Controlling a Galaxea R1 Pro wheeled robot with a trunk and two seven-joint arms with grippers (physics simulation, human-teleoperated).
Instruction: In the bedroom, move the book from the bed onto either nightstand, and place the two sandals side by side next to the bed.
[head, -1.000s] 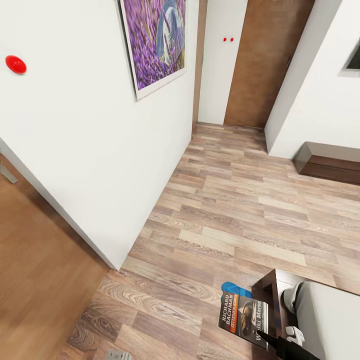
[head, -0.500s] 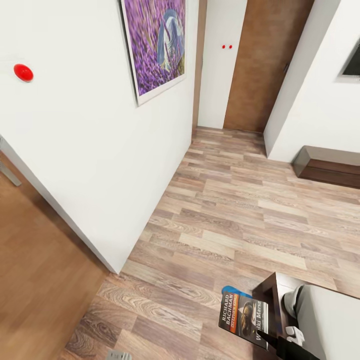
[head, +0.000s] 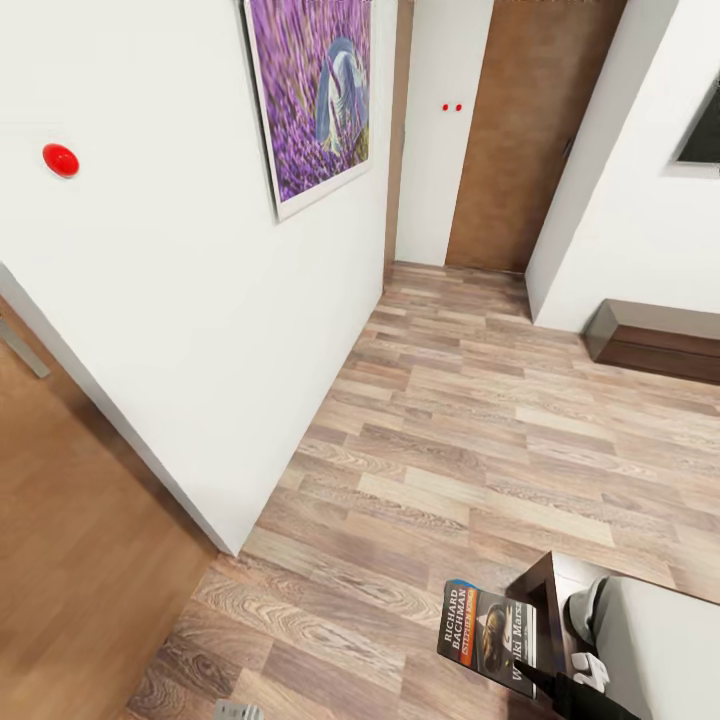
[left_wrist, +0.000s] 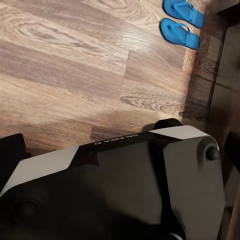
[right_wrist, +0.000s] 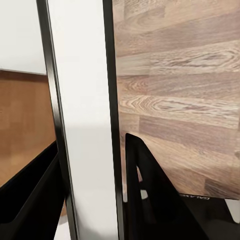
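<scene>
The book (head: 490, 637) is clamped upright in the right gripper (right_wrist: 95, 165), low at the right. Carry it level to a nightstand. Left gripper state: open and empty.

In the head view the book (head: 488, 637) covers nearly all of a blue sandal (head: 462, 584), leaving only a sliver above its top edge. The bed (head: 655, 640) is cut off by the right and lower edges, and the right gripper (head: 540, 682) runs out of the bottom edge, so its grip is unclear there. The purple painting (head: 312, 95) loses its top to the frame, as does the dark window (head: 702, 135) at the right edge. In the left wrist view the robot's own body (left_wrist: 125, 185) hides the lower floor, and the farther sandal (left_wrist: 184, 11) is clipped by the edge. In the right wrist view the book (right_wrist: 85, 115) appears edge-on between the fingers (right_wrist: 155, 195), cover unreadable.
</scene>
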